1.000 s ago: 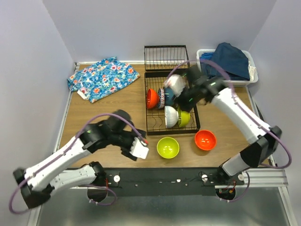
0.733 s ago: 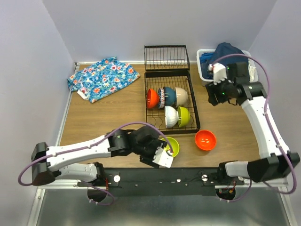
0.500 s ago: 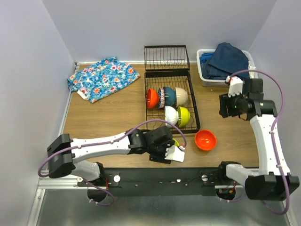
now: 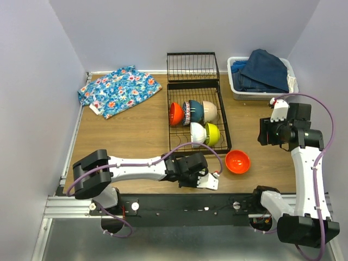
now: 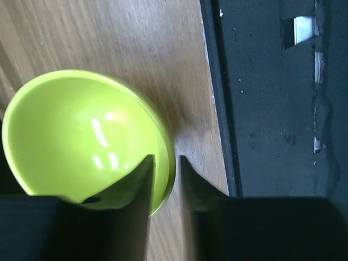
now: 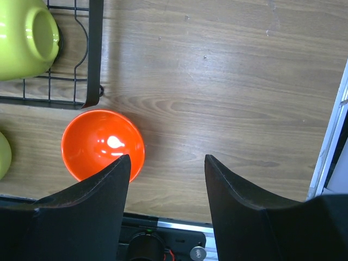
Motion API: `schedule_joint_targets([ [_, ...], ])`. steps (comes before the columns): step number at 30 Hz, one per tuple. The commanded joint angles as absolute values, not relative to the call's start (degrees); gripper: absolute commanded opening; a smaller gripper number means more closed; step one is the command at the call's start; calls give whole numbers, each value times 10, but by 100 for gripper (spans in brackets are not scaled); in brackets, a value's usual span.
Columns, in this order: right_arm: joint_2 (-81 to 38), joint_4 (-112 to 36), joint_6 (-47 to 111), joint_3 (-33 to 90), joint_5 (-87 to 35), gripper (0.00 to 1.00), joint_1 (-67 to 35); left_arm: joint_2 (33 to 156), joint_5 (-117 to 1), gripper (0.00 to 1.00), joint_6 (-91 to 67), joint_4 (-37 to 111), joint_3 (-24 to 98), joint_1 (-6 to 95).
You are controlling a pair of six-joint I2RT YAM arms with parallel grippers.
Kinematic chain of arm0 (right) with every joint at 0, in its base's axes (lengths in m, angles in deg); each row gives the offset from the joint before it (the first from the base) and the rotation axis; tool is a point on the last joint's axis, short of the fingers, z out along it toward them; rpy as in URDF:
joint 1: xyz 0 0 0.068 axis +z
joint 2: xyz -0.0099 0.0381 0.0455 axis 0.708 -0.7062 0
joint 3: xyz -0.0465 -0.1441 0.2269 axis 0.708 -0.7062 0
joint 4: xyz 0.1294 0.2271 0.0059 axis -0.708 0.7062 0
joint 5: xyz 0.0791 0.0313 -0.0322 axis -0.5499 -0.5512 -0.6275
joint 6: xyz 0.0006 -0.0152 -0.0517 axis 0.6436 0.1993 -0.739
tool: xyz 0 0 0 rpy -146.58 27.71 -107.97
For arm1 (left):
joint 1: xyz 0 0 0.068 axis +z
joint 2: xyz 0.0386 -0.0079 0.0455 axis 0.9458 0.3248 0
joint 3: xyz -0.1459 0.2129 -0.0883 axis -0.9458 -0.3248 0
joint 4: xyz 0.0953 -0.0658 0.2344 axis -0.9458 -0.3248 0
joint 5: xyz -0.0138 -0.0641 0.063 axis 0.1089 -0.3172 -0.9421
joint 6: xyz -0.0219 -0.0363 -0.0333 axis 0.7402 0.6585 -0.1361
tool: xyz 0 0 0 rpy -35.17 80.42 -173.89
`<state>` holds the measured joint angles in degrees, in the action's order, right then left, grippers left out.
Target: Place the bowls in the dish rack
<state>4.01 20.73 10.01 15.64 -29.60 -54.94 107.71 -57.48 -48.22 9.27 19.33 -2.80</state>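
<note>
In the left wrist view a yellow-green bowl sits upright on the wood near the table's front edge. My left gripper is shut on its near rim, one finger inside and one outside. From above, the left gripper hides that bowl. A red-orange bowl stands on the table just right of it. My right gripper hangs open and empty, high above the table at the right, with the red-orange bowl below its left finger. The dish rack holds several bowls on edge.
A floral cloth lies at the back left. A white bin of blue clothes stands at the back right. The rack's hinged end panel lies behind it. A black rail runs along the front edge, close to the yellow-green bowl.
My left arm swung right along the front edge to the yellow-green bowl and its jaws narrowed onto the rim. My right arm pulled back from the rack to the right, staying open.
</note>
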Motion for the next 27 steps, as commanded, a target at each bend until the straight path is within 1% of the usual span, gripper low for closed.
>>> schedule_joint_targets([
  [1, 38, 204, 108, 155, -308, 65, -555, 1070, -556, 13, -470, 100, 197, -34],
  [3, 36, 203, 108, 154, -311, 65, -555, 1053, -536, 3, -472, 74, 210, -34],
  [4, 31, 203, 106, 156, -313, 65, -555, 1025, -526, 1, -477, 40, 214, -34],
  [5, 29, 204, 105, 158, -315, 65, -555, 1010, -491, 0, -485, 14, 223, -31],
  [6, 25, 205, 103, 160, -319, 65, -555, 993, -462, 0, -498, -44, 246, -24],
  [8, 13, 205, 99, 166, -322, 65, -555, 940, -398, 0, -524, -99, 273, -10],
  [9, 7, 204, 99, 168, -327, 65, -555, 925, -369, 0, -539, -156, 303, 17],
  [11, -11, 199, 98, 174, -332, 65, -555, 900, -323, 0, -550, -196, 334, 50],
  [13, -21, 191, 100, 179, -340, 65, -555, 889, -314, 0, -520, -201, 363, 109],
  [15, -36, 187, 101, 190, -343, 65, -555, 887, -297, 0, -452, -180, 364, 156],
  [16, -43, 182, 101, 194, -342, 65, -555, 887, -287, 0, -422, -139, 357, 212],
  [18, -60, 181, 101, 203, -340, 65, -555, 889, -275, 0, -344, -90, 335, 258],
  [19, -67, 181, 100, 207, -339, 65, -555, 894, -270, 0, -321, -40, 328, 290],
  [24, -108, 179, 93, 233, -327, 65, -555, 926, -236, 0, -189, 102, 300, 365],
  [25, -120, 178, 92, 241, -323, 65, -555, 939, -230, 0, -141, 153, 294, 378],
  [27, -130, 176, 88, 246, -312, 65, -555, 954, -191, 0, -95, 208, 274, 414],
])
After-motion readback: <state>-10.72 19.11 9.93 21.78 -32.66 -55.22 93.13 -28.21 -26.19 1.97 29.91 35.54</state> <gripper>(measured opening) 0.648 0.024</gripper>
